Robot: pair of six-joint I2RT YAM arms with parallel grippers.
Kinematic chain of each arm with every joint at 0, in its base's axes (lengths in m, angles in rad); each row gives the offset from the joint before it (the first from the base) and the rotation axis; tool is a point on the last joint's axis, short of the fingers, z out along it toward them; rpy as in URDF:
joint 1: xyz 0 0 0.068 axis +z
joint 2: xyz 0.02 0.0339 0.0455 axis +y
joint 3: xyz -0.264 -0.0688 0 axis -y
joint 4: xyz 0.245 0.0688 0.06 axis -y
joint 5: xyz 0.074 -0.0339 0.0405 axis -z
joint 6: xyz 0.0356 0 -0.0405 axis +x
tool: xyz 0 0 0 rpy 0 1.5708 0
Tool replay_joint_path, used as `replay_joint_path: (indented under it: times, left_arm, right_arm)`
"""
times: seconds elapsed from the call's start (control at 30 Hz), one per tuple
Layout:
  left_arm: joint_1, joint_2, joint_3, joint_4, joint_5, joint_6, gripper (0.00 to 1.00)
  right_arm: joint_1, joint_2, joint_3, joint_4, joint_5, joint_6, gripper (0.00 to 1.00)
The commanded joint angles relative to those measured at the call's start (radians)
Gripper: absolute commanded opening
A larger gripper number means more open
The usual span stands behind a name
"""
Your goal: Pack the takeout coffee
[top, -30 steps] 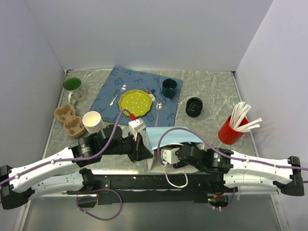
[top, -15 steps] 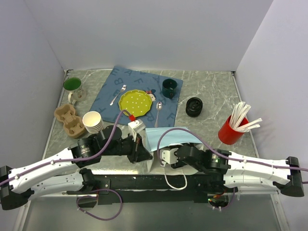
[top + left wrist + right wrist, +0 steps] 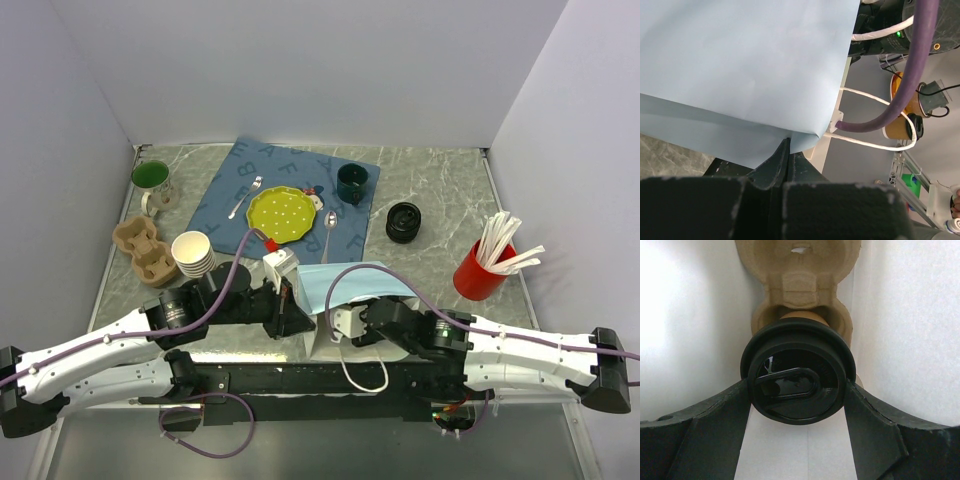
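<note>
The takeout coffee shows in the right wrist view as a brown paper cup (image 3: 800, 316) under a round black lid (image 3: 796, 357). It sits in a kraft cup carrier (image 3: 800, 270) inside a white-walled bag. My right gripper (image 3: 797, 387) is closed on the lid's sides, one finger touching each side. In the top view its fingers are hidden inside the light blue paper bag (image 3: 365, 283). My left gripper (image 3: 788, 143) is shut on the lower edge of the blue bag (image 3: 740, 65), and it also shows in the top view (image 3: 297, 322) at the bag's left side.
A stack of lidless tan cups (image 3: 193, 252) and a spare kraft carrier (image 3: 142, 245) stand at the left. A green mug (image 3: 152, 180), a yellow plate (image 3: 280, 212) on a blue mat (image 3: 225, 205), a dark cup (image 3: 352, 183), black lids (image 3: 403, 221) and a red cup of stirrers (image 3: 482, 268) lie behind.
My right arm has shifted slightly left, deeper toward the bag. My left gripper has edged a little with the bag's edge still pinched.
</note>
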State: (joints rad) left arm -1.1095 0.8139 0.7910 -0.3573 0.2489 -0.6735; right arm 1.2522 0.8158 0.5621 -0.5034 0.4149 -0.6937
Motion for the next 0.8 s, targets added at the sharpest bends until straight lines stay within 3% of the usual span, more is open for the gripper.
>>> replay_joint_path:
  times: [0.0,0.6,0.77]
  left_arm:
    - [-0.006,-0.002,0.030,0.012,0.044,-0.015,0.01]
    - [-0.006,-0.019,0.020,0.031,0.061,-0.026,0.01]
    - [-0.007,-0.025,0.020,0.027,0.064,-0.023,0.01]
  right_arm:
    - [-0.019,0.023,-0.027,0.012,-0.030,0.033,0.24]
    - [-0.023,0.100,-0.028,0.028,-0.024,0.060,0.28]
    - [-0.023,0.117,-0.021,0.037,-0.030,0.074,0.40]
